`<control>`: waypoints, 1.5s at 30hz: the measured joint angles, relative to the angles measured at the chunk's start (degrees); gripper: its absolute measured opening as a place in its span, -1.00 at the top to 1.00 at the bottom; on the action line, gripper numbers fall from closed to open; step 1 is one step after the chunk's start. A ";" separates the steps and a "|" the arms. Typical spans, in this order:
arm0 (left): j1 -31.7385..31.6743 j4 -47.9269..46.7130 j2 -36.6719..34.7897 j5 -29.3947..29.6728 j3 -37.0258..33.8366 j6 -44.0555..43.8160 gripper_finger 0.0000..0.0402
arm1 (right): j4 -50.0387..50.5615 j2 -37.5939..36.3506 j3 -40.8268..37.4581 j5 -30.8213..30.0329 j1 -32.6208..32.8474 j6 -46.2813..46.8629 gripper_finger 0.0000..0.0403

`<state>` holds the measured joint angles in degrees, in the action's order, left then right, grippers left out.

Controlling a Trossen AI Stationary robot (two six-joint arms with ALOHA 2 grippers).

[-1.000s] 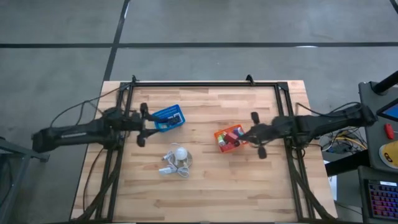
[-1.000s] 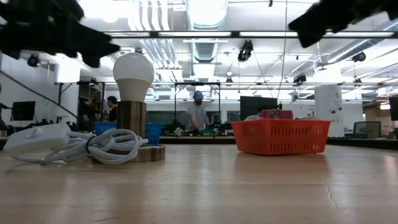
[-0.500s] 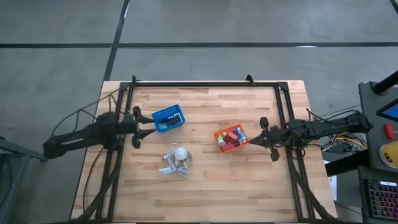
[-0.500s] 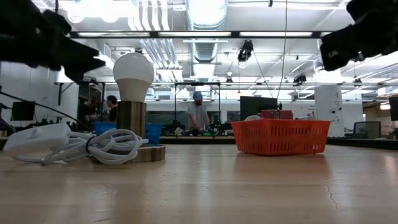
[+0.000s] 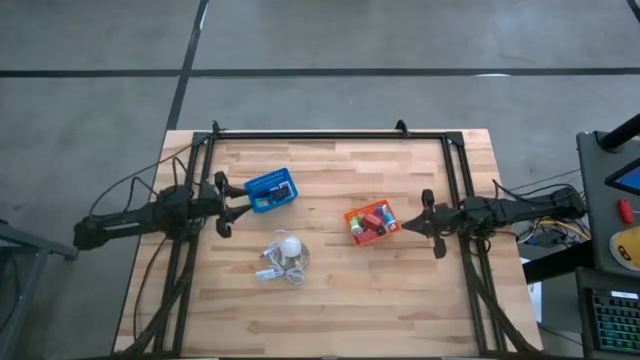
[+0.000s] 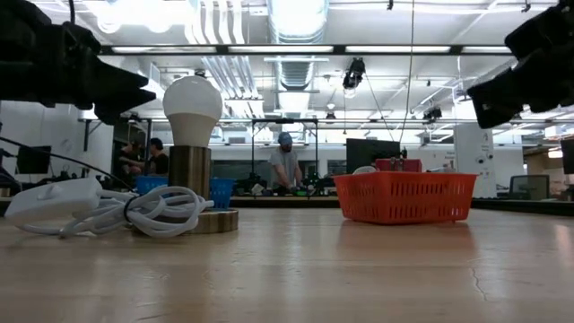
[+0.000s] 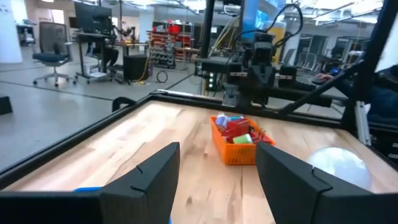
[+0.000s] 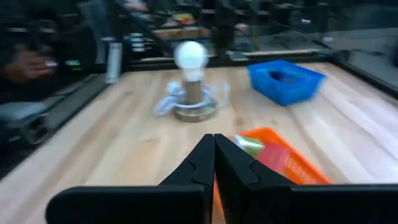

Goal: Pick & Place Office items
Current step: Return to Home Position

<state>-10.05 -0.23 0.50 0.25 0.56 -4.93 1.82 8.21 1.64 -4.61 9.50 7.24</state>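
Observation:
Several small office items (image 5: 374, 217), red, green and pale, lie in the orange mesh basket (image 5: 353, 215) right of the table's middle. They also show in the left wrist view as office items (image 7: 237, 126). A blue mesh basket (image 5: 271, 189) stands to the left. My left gripper (image 5: 238, 203) hovers level just left of the blue basket, open and holding nothing (image 7: 217, 186). My right gripper (image 5: 408, 226) hovers level just right of the orange basket (image 8: 283, 163), shut and holding nothing (image 8: 213, 163).
A white bulb on a round base with a coiled white cord (image 5: 285, 257) stands near the table's middle front, shown as the bulb (image 6: 192, 108) in the low view. A black frame (image 5: 330, 135) runs along the table's far and side edges. People stand in the room beyond (image 6: 285, 161).
My right gripper has drawn back from over the orange basket toward the table's right edge and sunk lower, still shut. My left gripper has sunk a little and backed slightly toward the left edge, still open. The baskets, items and bulb have not moved.

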 joint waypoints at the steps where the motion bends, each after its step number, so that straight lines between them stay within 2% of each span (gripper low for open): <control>1: 0.35 -0.04 -0.07 -0.04 0.00 -0.15 -0.08 | -0.25 -0.49 0.01 1.52 0.01 -0.08 0.96; 5: 0.95 -0.74 -0.32 0.00 0.28 -0.26 -0.08 | 0.82 -2.12 0.05 4.45 0.13 -1.80 0.96; 16: 0.97 -0.91 0.42 0.00 0.28 -2.46 -0.08 | 0.93 -2.97 0.09 4.46 0.11 -6.77 0.96; 30: 0.94 -0.87 1.52 -1.61 0.22 -1.96 -0.07 | 0.92 -2.87 0.12 4.49 0.11 -5.63 0.96; 36: 0.94 -0.83 1.50 -1.72 0.22 -1.95 -0.07 | 0.92 -2.87 0.14 4.50 0.11 -10.57 0.96; 45: 0.94 -0.69 1.50 -1.70 0.17 -1.94 -0.07 | 0.90 -2.87 0.16 4.55 0.11 -8.79 0.96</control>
<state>-9.10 -0.93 2.00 -1.46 0.73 -6.88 2.72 5.34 1.80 -0.05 9.61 -1.55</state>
